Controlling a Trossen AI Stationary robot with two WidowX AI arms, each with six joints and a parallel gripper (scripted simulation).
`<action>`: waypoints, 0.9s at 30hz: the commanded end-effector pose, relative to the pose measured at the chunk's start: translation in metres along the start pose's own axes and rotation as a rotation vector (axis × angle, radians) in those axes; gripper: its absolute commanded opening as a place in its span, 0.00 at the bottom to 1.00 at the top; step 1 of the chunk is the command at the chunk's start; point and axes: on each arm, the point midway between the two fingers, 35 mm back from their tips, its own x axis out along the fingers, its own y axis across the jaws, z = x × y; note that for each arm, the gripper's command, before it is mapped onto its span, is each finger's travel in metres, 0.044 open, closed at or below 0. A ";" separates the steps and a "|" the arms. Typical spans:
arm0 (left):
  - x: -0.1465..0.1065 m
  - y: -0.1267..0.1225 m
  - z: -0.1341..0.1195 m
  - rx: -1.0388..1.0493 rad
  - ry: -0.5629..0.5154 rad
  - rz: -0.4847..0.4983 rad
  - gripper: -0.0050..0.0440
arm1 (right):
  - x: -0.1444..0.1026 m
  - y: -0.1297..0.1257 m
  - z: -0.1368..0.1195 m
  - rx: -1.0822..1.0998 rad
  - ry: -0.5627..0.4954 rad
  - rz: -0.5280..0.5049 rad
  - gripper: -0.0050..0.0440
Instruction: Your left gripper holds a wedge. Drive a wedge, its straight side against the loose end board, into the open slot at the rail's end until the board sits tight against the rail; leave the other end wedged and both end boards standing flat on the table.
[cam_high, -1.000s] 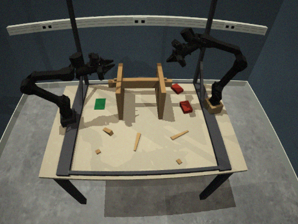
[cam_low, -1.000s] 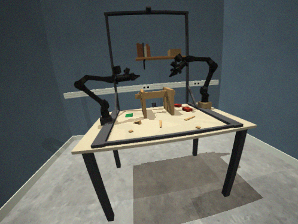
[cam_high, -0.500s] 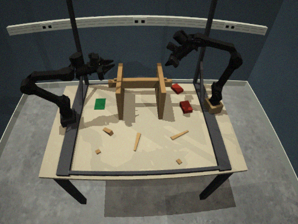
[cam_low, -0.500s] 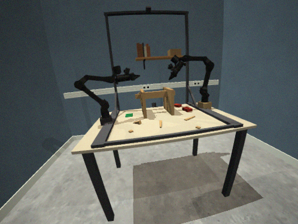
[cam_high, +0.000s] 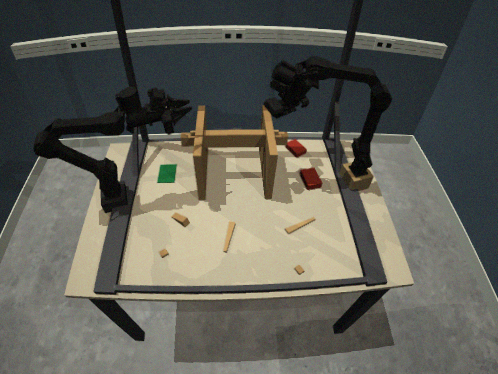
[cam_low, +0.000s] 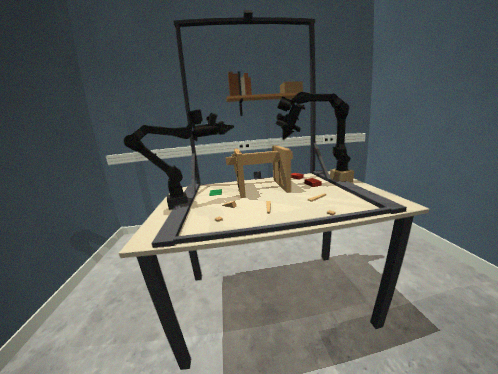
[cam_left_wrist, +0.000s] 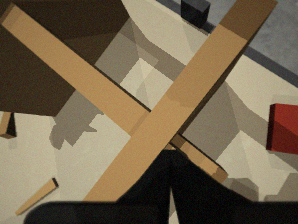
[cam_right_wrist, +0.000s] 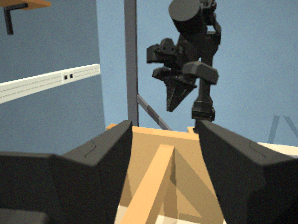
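Note:
The rail (cam_high: 232, 138) (cam_low: 259, 158) (cam_left_wrist: 80, 72) bridges two end boards. The picture-right board (cam_high: 270, 150) (cam_low: 284, 170) (cam_left_wrist: 200, 75) and picture-left board (cam_high: 200, 165) (cam_low: 241, 177) stand upright, with rail ends projecting beyond both. My left gripper (cam_high: 275, 108) (cam_low: 285, 136) (cam_left_wrist: 168, 156) is shut and empty, tilted above the picture-right board's top. Its fingers hide most of that end's slot; a small pale piece, perhaps a wedge, peeks out at the fingertips. My right gripper (cam_high: 181, 119) (cam_low: 231, 127) (cam_right_wrist: 165, 127) is partly open and empty beyond the picture-left board. Tightness at the rail cannot be told.
Loose wedges (cam_high: 180, 219) (cam_high: 229, 237) (cam_high: 300, 225) and small blocks (cam_high: 164, 253) (cam_high: 299, 270) lie in front of the frame. Red blocks (cam_high: 296, 148) (cam_high: 311, 178) lie beside the picture-right board. A green patch (cam_high: 167, 173) lies at picture left.

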 end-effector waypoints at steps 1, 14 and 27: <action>0.002 0.003 -0.001 0.115 0.008 -0.084 0.00 | 0.000 0.000 0.012 0.004 -0.024 0.003 0.48; 0.016 0.003 -0.010 0.418 -0.065 -0.335 0.00 | 0.000 0.000 0.012 0.004 -0.024 0.003 0.48; 0.020 0.007 -0.012 0.552 -0.165 -0.430 0.00 | 0.000 0.000 0.012 0.004 -0.024 0.003 0.48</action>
